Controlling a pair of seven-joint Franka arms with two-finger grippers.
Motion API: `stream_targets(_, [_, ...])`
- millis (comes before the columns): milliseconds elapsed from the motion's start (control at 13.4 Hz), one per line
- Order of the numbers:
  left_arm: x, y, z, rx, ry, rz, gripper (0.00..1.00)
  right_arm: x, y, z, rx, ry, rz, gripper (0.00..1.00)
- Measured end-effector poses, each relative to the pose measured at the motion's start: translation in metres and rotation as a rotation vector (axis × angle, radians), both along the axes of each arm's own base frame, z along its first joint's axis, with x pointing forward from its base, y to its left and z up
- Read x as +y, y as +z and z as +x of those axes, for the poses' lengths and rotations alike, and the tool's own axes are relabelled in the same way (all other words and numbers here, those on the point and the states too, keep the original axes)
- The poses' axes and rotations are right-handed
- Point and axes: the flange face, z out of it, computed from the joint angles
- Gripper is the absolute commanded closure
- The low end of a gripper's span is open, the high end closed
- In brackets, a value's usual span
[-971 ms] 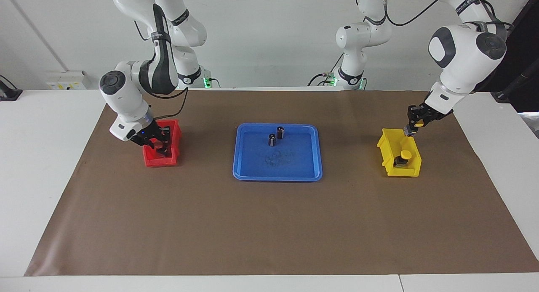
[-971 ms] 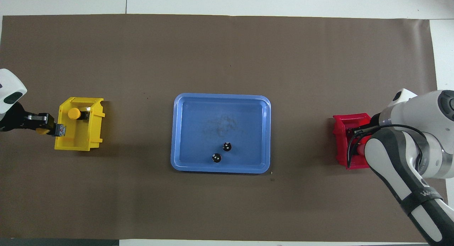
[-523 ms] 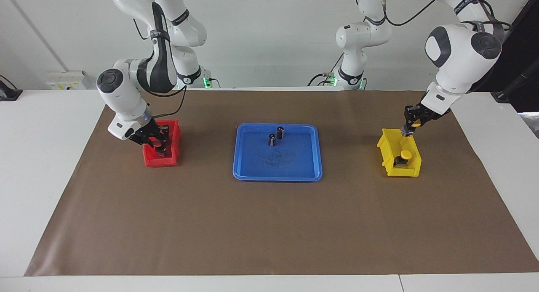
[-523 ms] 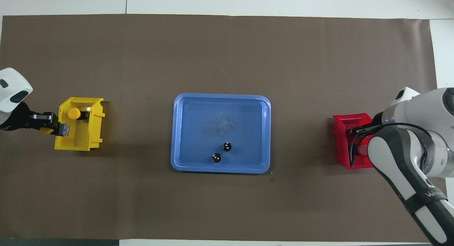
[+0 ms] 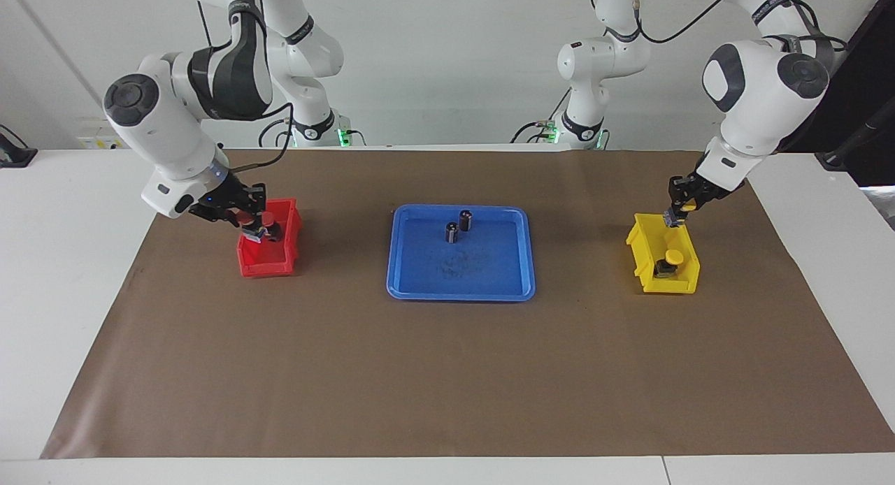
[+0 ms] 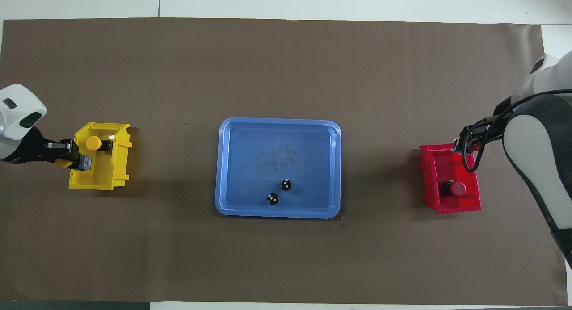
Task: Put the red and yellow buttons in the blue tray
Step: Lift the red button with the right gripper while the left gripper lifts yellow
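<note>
Item 1. Blue tray (image 5: 489,275) (image 6: 250,158): lying mid-table on the brown mat (image 5: 447,373). It is carrying only two dark cylinders (image 5: 452,232) (image 6: 286,184), which are standing toward its 6 o'clock rim in the overhead view. No button is sitting in it.

Item 2. Left gripper (image 5: 675,218) (image 6: 82,161): hanging over the yellow bin (image 5: 640,251) (image 6: 116,176), which is at 9 o'clock from the tray in the overhead view. Its fingers are pinching closed on the first yellow button (image 5: 690,207) (image 6: 64,164). The second yellow button (image 5: 671,258) (image 6: 94,143) is resting inside that bin.

Item 3. Right gripper (image 5: 260,230): hanging over the red bin (image 5: 269,265) (image 6: 429,176), which is at 3 o'clock from the tray in the overhead view. Its fingers are closing narrowly around the first red button (image 5: 246,221), which is raised clear of the bin floor. The second red button (image 6: 456,188) is lying in the bin.
</note>
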Motion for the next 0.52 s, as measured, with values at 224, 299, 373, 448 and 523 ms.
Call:
stream_targets(224, [-0.041,0.000,-0.002,-0.009,0.035,0.006,0.98,0.141,0.013,0.007,-0.050,-0.147,-0.011,0.93])
stream_targets(299, [-0.054,0.000,-0.004,-0.011,0.043,0.009,0.98,0.186,0.010,0.005,-0.086,-0.217,0.016,0.93])
stream_targets(373, [-0.065,0.000,-0.006,-0.013,0.054,0.011,0.98,0.230,0.003,0.000,-0.121,-0.288,0.041,0.93])
stream_targets(448, [-0.076,0.000,-0.007,-0.013,0.066,0.008,0.98,0.267,-0.007,-0.005,-0.145,-0.341,0.060,0.93])
stream_targets(523, [-0.085,0.000,-0.009,-0.011,0.076,-0.002,0.98,0.292,-0.020,-0.008,-0.157,-0.377,0.071,0.93])
